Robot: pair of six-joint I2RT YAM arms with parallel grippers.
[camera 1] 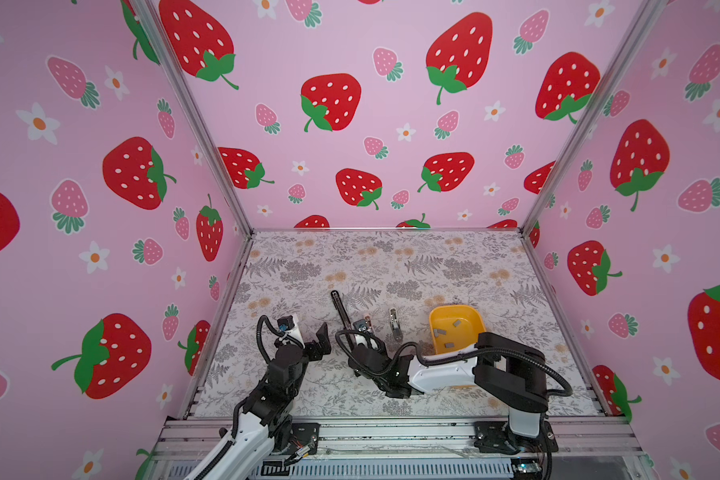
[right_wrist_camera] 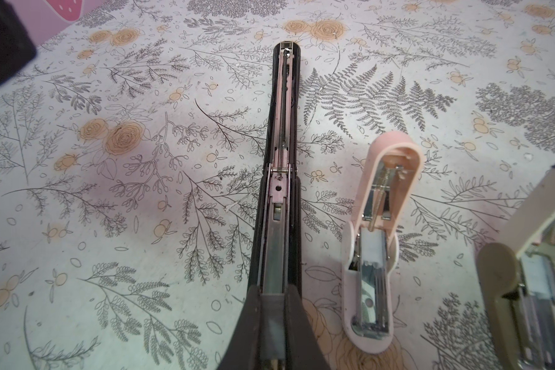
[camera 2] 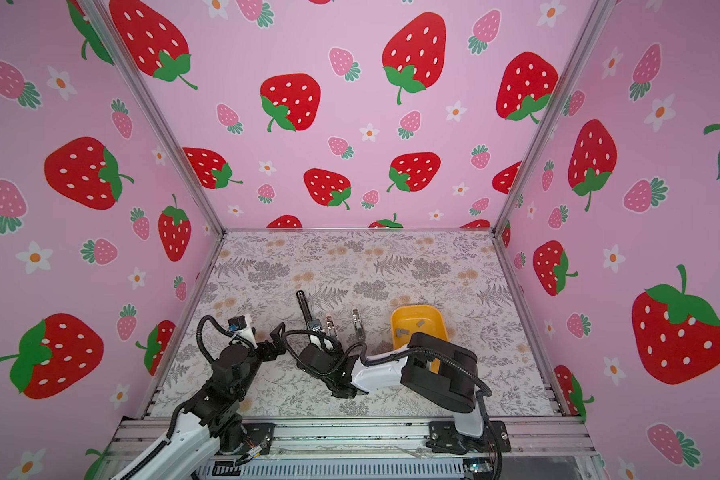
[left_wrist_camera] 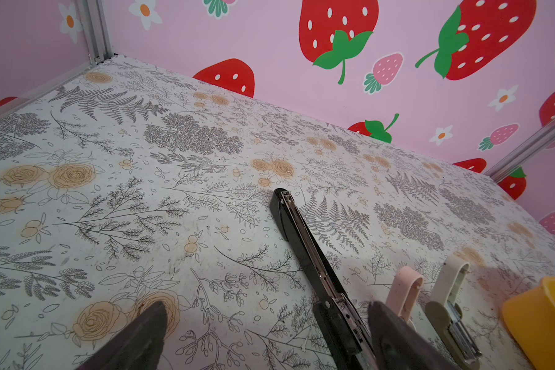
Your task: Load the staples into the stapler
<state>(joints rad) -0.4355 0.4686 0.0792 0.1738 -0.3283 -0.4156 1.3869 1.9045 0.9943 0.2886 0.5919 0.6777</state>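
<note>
the right gripper (right_wrist_camera: 272,320) is shown clamped tight on a grey staple strip (right_wrist_camera: 271,333), which is held over the near end of the black stapler (right_wrist_camera: 281,128). whether the strip is touching the channel cannot be told. the stapler is laid open and flat near the middle of the worktop (camera 1: 391,266), with its metal channel turned up and its far tip pointed toward the back edge. the left gripper (camera 1: 324,338) is held with its jaws spread wide and nothing between them, just left of the black stapler and apart from it. a pink stapler (right_wrist_camera: 378,224) and a beige stapler (camera 1: 395,324), both opened, are lined up beside the black one on its right. further toward the right edge a yellow tray (camera 1: 454,308) is set, partly covered in both top views by the right arm. three more staple strips (camera 1: 438,331) are seen lying loose and apart on its floor.
</note>
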